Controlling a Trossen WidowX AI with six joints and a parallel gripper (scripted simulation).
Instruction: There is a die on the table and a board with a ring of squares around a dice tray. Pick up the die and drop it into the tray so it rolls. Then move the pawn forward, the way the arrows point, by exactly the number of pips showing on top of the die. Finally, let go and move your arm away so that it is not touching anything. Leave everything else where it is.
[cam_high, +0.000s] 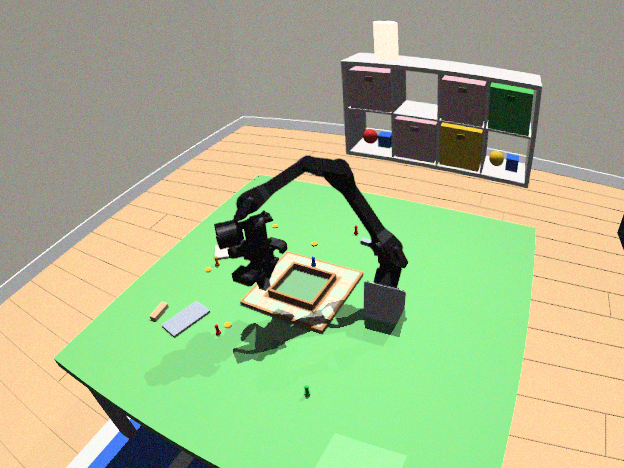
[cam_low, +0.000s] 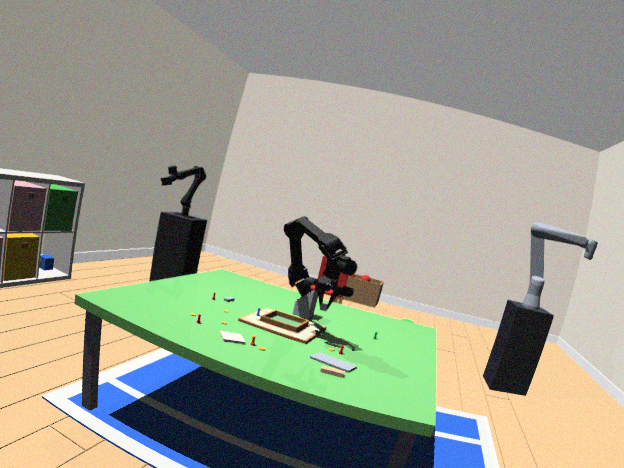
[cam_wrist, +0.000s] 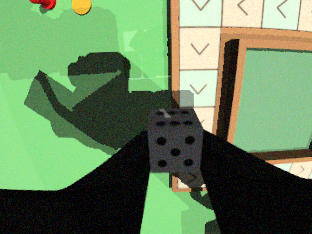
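Wrist view only: gripper (cam_wrist: 175, 161) clenched on the grey die (cam_wrist: 175, 143), side face showing five pips, held in the air over the board's (cam_wrist: 200, 48) outer edge, just left of the tray (cam_wrist: 275, 97). The arrow marks on the ring squares are legible only here. The other two views can't resolve the die; the arm blocks it.

Top view, left to right on the green table (cam_high: 453, 327):
- 1 wooden block (cam_high: 158, 310) and 1 grey flat card (cam_high: 185, 317), near the left edge.
- 1 white card (cam_high: 220, 250), partly under the wrist.
- 1 orange pawn (cam_high: 217, 261) just beside it.
- 2 red pawns: one (cam_high: 217, 329) near the grey card, one (cam_high: 355, 230) toward the far edge.
- 4 yellow discs visible, e.g. (cam_high: 227, 324); the arm may hide more.
- 1 blue pawn (cam_high: 313, 261) standing on the board's far row of squares.
- 1 green pawn (cam_high: 306, 390) alone toward the near edge.
- 1 grey base plate (cam_high: 384, 302) at the arm's foot, right of the board.

Exterior view only: two other arms on black pedestals off the table, one black (cam_low: 184, 186), one grey (cam_low: 546, 251), plus a brown box (cam_low: 365, 290) behind the working arm.

Shelf unit (cam_high: 534, 130) is shown in full only in the top view.
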